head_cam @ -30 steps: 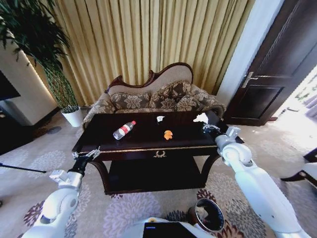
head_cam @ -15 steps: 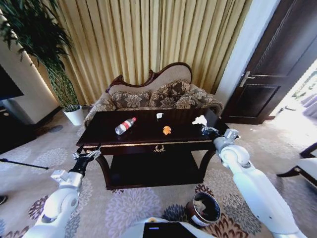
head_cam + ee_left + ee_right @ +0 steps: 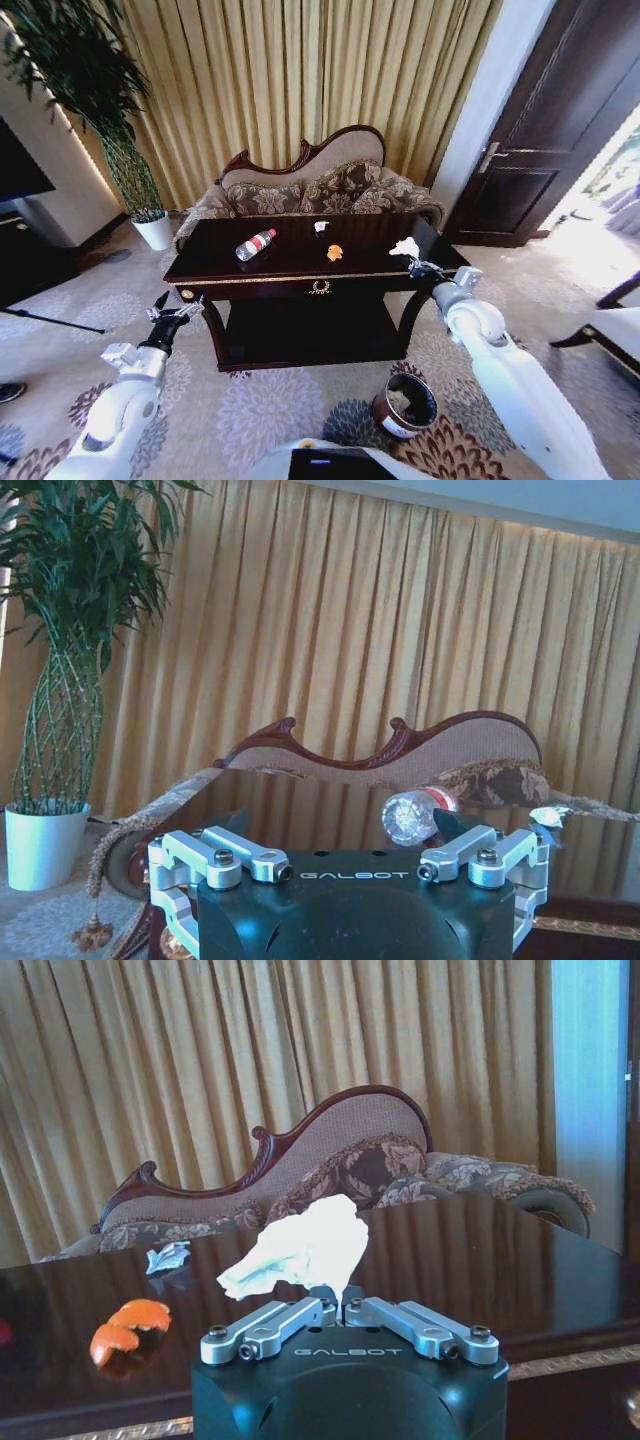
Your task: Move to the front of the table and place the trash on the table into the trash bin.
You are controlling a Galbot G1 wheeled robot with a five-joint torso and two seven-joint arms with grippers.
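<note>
Head view looks down on the dark, glossy brown wooden table [image 3: 300,268] with a gold trim line and a lower shelf, standing in front of a patterned sofa [image 3: 310,190] and yellow curtains [image 3: 300,80]. On its top lie a clear plastic bottle with a red cap and label [image 3: 255,244] towards the robot's left, a small white crumpled paper bit [image 3: 320,227] near the far edge, and an orange scrap [image 3: 335,253] near the middle; a larger white crumpled tissue [image 3: 405,247] is held up at the right end. The left end effector [image 3: 165,318] hangs over the carpet [image 3: 260,410] just off the table's left front corner, fingers spread apart and holding nothing; in the left wrist view [image 3: 350,865] the same spread fingers frame the bottle [image 3: 412,815] lying farther off. The right end effector [image 3: 418,267] sits at the table's right front edge, holding the tissue. In the right wrist view its fingers [image 3: 300,1315] meet at the tips, with the tissue [image 3: 295,1245] directly above them; they pinch it. The small round dark brown trash bin with a shiny metal rim [image 3: 406,405] stands on the carpet, in front of the table, right of centre.
</note>
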